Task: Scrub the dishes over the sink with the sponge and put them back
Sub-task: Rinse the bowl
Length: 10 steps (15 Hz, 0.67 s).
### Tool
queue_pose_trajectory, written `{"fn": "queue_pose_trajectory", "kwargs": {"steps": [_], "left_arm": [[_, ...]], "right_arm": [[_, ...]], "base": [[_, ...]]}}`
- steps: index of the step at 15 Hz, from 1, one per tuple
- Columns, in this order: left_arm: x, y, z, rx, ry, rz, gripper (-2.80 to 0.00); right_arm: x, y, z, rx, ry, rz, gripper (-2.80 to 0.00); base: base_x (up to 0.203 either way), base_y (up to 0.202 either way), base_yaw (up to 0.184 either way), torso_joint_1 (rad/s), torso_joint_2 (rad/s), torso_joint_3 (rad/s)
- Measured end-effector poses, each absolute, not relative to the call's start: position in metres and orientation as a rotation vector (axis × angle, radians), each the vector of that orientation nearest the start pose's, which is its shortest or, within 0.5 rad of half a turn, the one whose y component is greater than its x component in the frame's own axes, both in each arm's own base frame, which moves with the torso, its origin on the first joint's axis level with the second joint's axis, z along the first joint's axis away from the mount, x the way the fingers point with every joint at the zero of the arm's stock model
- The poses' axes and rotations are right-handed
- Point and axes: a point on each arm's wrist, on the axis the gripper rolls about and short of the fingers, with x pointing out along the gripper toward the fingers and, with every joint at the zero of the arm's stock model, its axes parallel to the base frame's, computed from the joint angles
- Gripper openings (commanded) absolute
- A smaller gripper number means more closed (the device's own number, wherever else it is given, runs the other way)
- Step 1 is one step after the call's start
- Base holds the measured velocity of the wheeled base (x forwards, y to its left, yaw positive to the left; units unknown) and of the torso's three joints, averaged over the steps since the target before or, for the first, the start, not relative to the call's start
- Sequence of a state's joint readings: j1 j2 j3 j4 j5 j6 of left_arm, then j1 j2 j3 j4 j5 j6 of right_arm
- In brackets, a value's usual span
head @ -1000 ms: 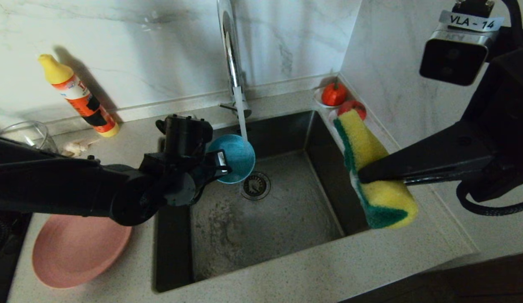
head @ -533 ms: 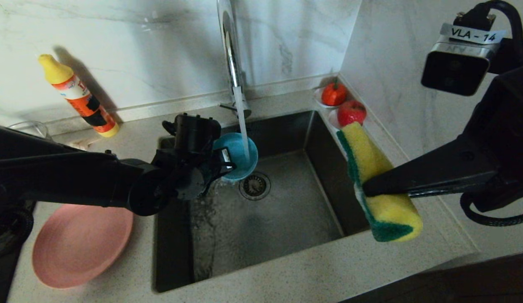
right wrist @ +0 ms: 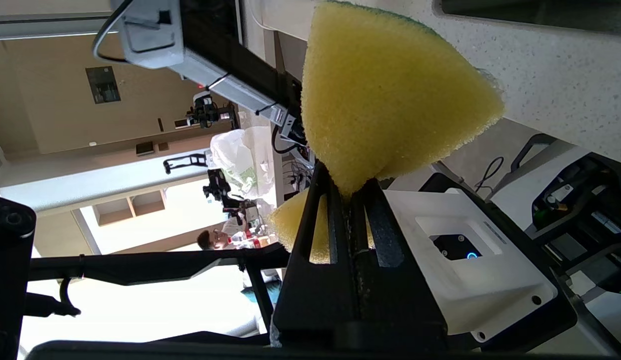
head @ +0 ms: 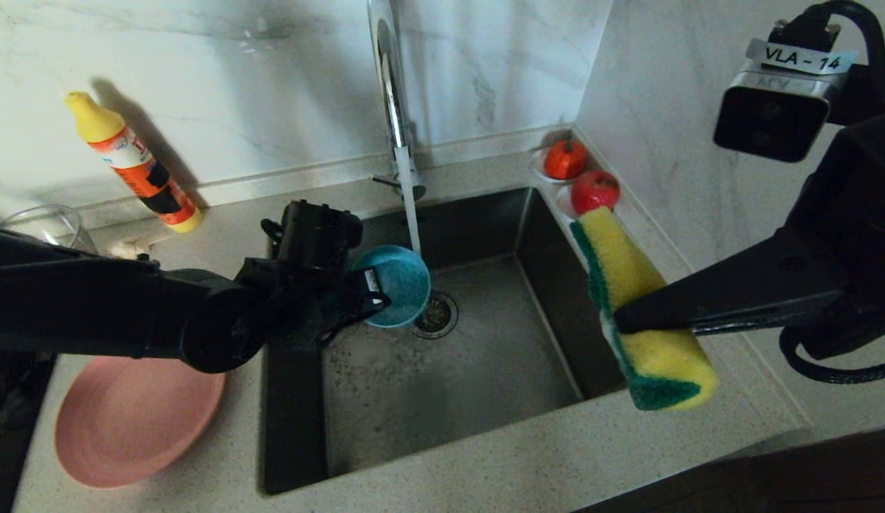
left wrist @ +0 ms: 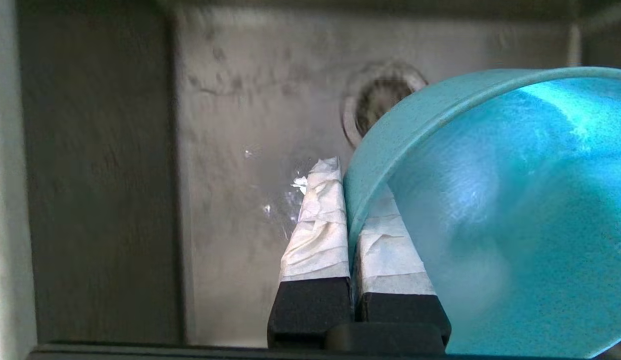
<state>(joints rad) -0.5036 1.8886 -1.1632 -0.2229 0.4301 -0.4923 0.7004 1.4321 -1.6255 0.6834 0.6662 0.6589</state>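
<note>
My left gripper (head: pixel 371 288) is shut on the rim of the teal bowl (head: pixel 398 285), one taped finger inside and one outside, and holds it tilted over the sink (head: pixel 485 377) near the drain. In the left wrist view the bowl (left wrist: pixel 490 215) fills the frame beside the left gripper (left wrist: pixel 351 187). Water runs from the chrome tap (head: pixel 391 92) down at the bowl's far rim. My right gripper (head: pixel 617 313) is shut on the yellow and green sponge (head: pixel 617 253), held in the air above the sink's right edge; the sponge (right wrist: pixel 385 100) bulges out of the right gripper (right wrist: pixel 348 187). The pink plate (head: pixel 129 427) lies on the counter at the left.
An orange bottle with a yellow cap (head: pixel 132 164) and a clear glass jug (head: pixel 47 228) stand at the back left. Two saucers with red fruit (head: pixel 565 158) (head: pixel 594 191) sit at the sink's back right corner. The drain strainer (head: pixel 437 313) shows just to the right of the bowl.
The left wrist has rolled, and the bowl has come lower and nearer the drain, out from under the stream's middle. The right arm with the sponge has hardly moved.
</note>
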Motion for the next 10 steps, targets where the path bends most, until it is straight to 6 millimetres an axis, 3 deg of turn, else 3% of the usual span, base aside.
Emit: {"fn": "queue_pose_trajectory", "kwargs": {"steps": [10], "left_arm": [[0.3203,-0.1564,0.1781,-0.28,0.477,0.044,-2.8]], "right_arm": [[0.1465,0.1432,0.3571,0.528,0.959,1.112,-2.8]], "base": [[0.0,0.0,0.0,0.0,0.0,0.0]]}}
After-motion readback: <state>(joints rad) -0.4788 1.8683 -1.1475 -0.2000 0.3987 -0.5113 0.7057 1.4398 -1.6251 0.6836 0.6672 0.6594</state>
